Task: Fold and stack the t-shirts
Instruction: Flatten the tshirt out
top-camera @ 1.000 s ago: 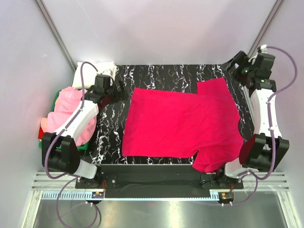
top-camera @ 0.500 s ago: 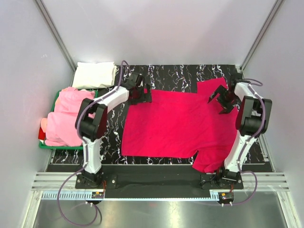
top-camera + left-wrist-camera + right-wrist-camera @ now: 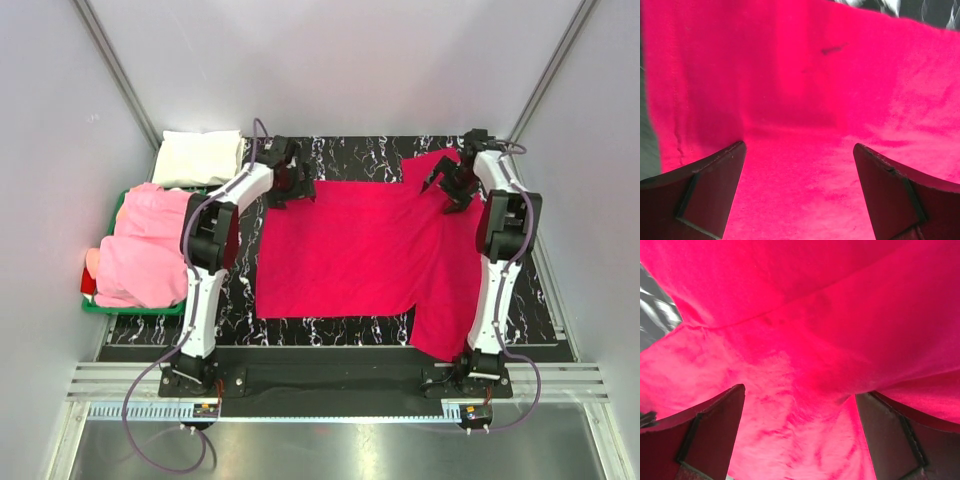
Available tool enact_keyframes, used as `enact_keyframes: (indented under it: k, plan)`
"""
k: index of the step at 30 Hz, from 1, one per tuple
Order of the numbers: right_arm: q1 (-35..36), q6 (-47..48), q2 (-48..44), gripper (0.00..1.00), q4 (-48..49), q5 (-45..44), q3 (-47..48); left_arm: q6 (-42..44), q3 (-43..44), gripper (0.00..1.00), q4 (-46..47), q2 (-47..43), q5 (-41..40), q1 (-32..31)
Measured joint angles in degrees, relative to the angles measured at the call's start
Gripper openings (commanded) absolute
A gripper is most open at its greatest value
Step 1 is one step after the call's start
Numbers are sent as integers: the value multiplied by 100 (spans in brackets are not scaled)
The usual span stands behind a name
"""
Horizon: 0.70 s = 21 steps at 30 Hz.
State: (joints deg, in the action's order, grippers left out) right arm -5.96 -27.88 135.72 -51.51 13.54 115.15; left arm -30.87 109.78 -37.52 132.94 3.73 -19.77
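The crimson t-shirt (image 3: 360,250) lies spread mostly flat across the middle of the black marbled bench (image 3: 228,290), with one sleeve reaching the near edge. My left end effector (image 3: 293,186) and right end effector (image 3: 447,186) are both open at its far corners.

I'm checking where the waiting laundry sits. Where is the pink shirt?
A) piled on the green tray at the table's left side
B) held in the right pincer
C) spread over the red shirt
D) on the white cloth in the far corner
A: the pink shirt lies heaped on the green tray at the left, apart from the red shirt spread mid-table.
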Motion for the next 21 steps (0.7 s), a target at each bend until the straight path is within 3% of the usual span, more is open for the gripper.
enact_keyframes:
  k: [7, 12, 15, 21]
  plan:
    - [155, -142, 1298, 100, -413, 505, 2282, 203, 1530, 97, -448, 883, 212, 748]
    - [184, -262, 1541, 100, -411, 743, 2691, 356, 2815, 97, -706, 1596, 435, 1244]
    - [184, -201, 1547, 100, -396, 879, 2739, 396, 2756, 98, -719, 1563, 540, 1412]
    - [177, 2, 1384, 100, -372, 1189, 2894, 472, 1235, 99, -699, 457, 634, 1410]
